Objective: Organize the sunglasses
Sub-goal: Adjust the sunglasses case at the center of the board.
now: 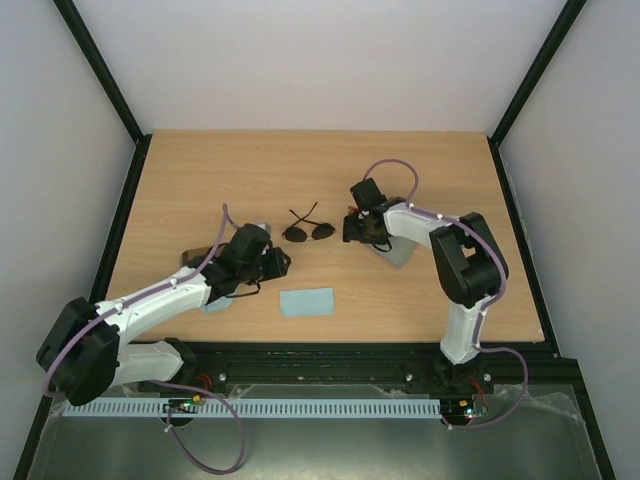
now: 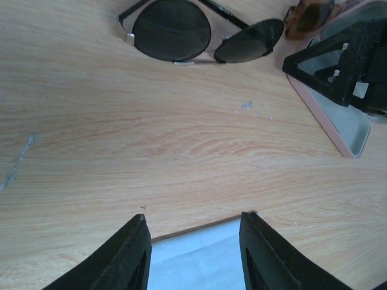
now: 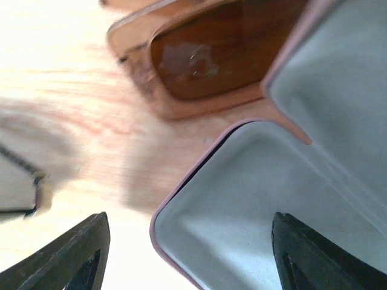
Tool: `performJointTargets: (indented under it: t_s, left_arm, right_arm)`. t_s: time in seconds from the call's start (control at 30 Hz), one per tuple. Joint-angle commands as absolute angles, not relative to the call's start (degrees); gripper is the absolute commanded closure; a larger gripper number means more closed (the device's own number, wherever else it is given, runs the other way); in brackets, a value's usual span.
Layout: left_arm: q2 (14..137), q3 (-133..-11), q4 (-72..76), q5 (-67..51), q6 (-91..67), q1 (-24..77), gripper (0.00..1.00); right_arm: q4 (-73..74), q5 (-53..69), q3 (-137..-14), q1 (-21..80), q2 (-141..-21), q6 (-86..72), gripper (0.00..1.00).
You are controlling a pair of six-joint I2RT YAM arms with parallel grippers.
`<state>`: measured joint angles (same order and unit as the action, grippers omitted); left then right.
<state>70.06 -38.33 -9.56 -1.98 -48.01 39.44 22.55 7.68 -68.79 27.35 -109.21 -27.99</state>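
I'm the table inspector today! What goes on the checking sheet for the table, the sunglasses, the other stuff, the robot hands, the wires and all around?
Surface: wooden table, light wood with a few faint marks.
Job's things: black aviator sunglasses lie with arms crossed mid-table; brown sunglasses lie right beside the open pink case, not in it.
Clutter: pale blue cloth flat near the front edge.
Grippers: left gripper open over the cloth's edge, holding nothing; right gripper open above the case's corner, holding nothing.
Cables: purple cable loops along each arm, apart from the glasses.
Surroundings: white walls, black frame posts.
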Motion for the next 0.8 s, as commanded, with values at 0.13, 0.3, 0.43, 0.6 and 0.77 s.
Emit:
performJointTargets:
  t_s: [0.13, 0.3, 0.43, 0.6, 0.77]
  left_arm:
    - [67.4, -33.9, -9.3, -6.8, -48.9, 39.1, 0.57]
    - [65.2, -31.1, -7.5, -9.4, -51.4, 39.1, 0.56]
    - [65.5, -29.8, -6.9, -11.3, -52.5, 39.1, 0.55]
    - [65.8, -29.4, -7.1, -11.7, -52.8, 39.1, 0.56]
    - [64.3, -29.5, -7.4, -11.1, -53.0, 39.1, 0.55]
  right_arm:
    - [22.6, 16.9, -59.8, 31.2, -103.7, -25.2, 0.29]
    - [22.5, 16.1, -54.1, 34.2, -99.8, -26.5, 0.29]
    - [20.2, 15.3, -50.8, 35.9, -96.9, -30.0, 0.29]
    - [17.1, 16.2, -51.3, 38.6, -97.0, -36.9, 0.29]
    - [8.6, 23.5, -50.7, 40.9, -97.1, -43.9, 0.29]
